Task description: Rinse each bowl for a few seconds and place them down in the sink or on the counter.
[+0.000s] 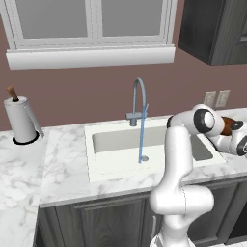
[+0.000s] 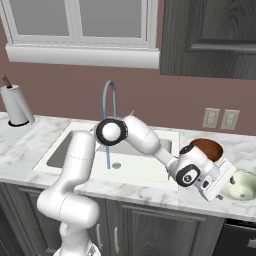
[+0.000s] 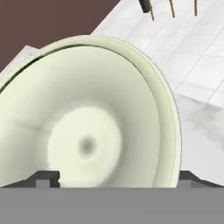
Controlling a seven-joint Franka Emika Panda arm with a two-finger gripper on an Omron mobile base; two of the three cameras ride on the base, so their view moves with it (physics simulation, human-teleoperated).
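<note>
I see my tool (image 2: 216, 192) spread wide beside a pale bowl (image 2: 241, 185) resting on the desk (image 2: 150, 192). The brown bowl (image 2: 207, 147) sits behind. Faucet (image 2: 109, 100) runs; I judge rinsing part done.

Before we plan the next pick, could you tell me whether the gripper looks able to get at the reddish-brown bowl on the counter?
Probably yes. The gripper hangs open by the pale bowl on the counter, right of the sink. The reddish-brown bowl sits just behind the wrist, with nothing seen on top of it, though the hand must back off first.
</note>
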